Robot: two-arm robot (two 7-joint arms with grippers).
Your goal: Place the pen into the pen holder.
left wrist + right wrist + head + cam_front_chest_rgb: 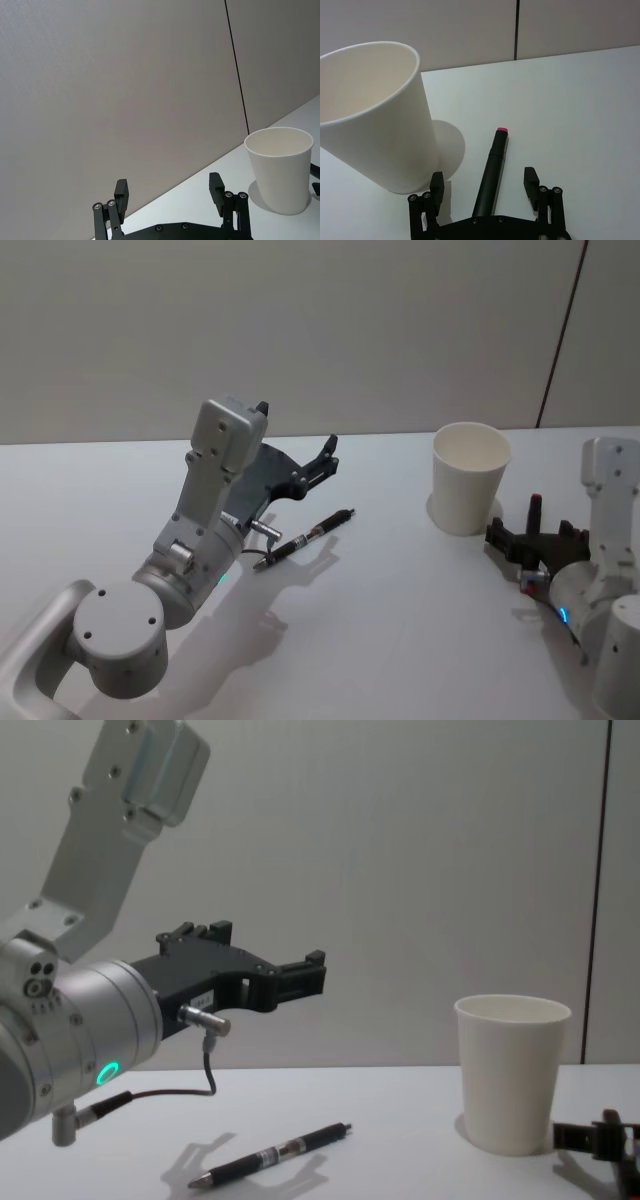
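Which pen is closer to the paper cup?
The pink-ended pen between the right gripper's open fingers, beside the white paper cup; the other pen lies mid-table near the left gripper.

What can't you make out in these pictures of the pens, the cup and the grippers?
Cup, inside bottom: head view, hidden by its own wall.
Red-tipped pen, rear end: right wrist view, under the right gripper body.
Slim pen, markings: chest view, too small to read.
Right gripper: chest view, cut by the right edge.

Marker base behind right gripper
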